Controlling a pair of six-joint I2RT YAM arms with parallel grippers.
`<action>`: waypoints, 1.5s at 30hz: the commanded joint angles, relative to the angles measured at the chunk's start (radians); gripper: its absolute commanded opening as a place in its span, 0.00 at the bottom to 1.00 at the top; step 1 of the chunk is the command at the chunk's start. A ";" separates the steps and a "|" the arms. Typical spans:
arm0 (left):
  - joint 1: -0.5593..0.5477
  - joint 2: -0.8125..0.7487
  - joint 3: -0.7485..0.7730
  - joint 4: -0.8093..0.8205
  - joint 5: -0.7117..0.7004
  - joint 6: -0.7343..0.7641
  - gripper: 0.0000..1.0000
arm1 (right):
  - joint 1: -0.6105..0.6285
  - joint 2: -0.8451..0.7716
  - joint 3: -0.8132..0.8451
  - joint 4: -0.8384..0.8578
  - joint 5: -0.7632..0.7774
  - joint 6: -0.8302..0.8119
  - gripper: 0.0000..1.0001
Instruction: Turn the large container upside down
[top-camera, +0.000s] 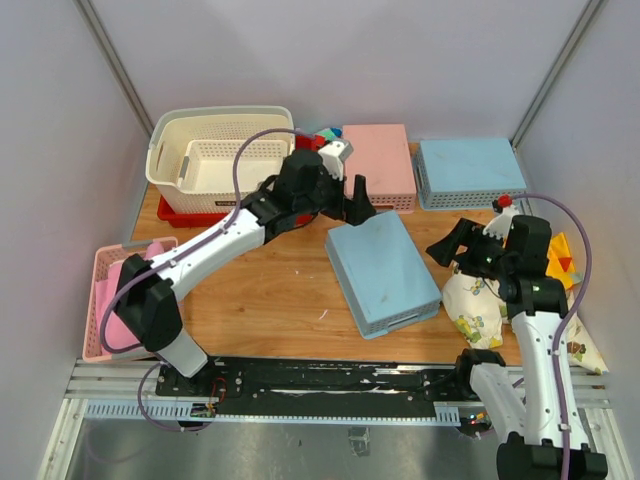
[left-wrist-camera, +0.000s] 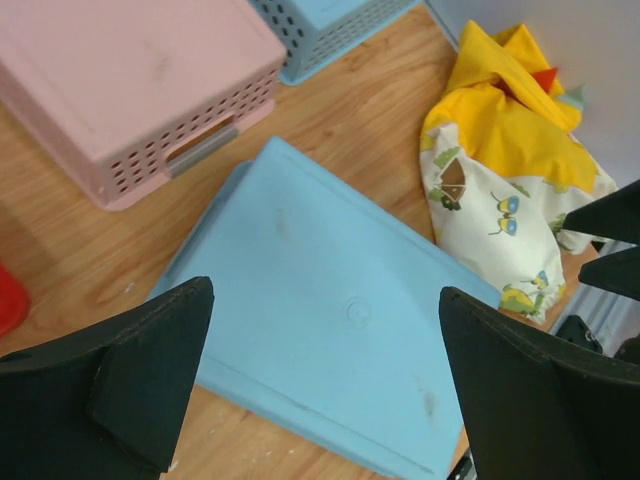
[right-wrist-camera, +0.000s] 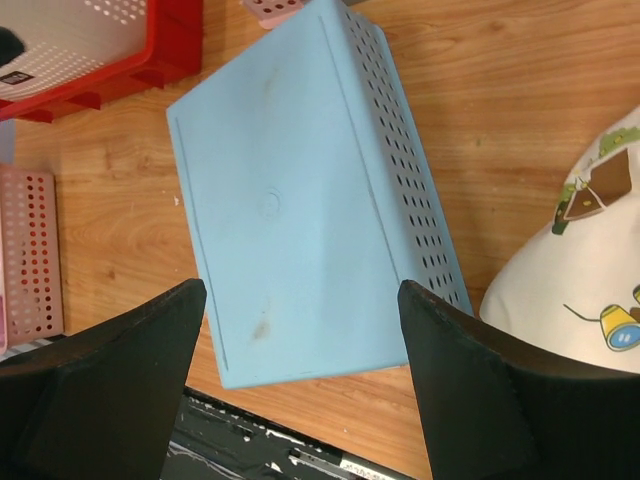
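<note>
The large container (top-camera: 165, 150) is the upturned blue basket mid-table. A deep cream perforated basket is at the back left, standing upright on a red tray (top-camera: 185, 215) with a smaller white basket (top-camera: 225, 165) inside it. My left gripper (top-camera: 345, 205) hangs to its right, open and empty, over the far edge of the upturned blue basket (left-wrist-camera: 330, 300). The container shows between the left gripper's fingers (left-wrist-camera: 150, 370) in the left wrist view. My right gripper (top-camera: 448, 245) is open and empty at the right, looking down on the same blue basket (right-wrist-camera: 290, 200).
The upturned blue basket (top-camera: 382, 270) lies mid-table. An upturned pink basket (top-camera: 378, 165) and another blue one (top-camera: 468, 170) sit at the back. A printed white and yellow cloth (top-camera: 470, 300) lies at the right. A pink perforated tray (top-camera: 110, 290) sits at the left edge.
</note>
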 joint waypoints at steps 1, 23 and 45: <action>0.004 -0.140 -0.098 -0.017 -0.164 -0.052 0.99 | 0.014 0.004 -0.040 -0.032 0.067 -0.014 0.80; -0.062 0.102 -0.375 0.381 0.082 -0.280 0.99 | 0.015 0.176 -0.054 0.018 0.229 0.076 0.80; -0.151 0.288 -0.107 0.401 0.094 -0.360 0.99 | 0.014 -0.008 -0.030 -0.138 0.573 0.220 0.80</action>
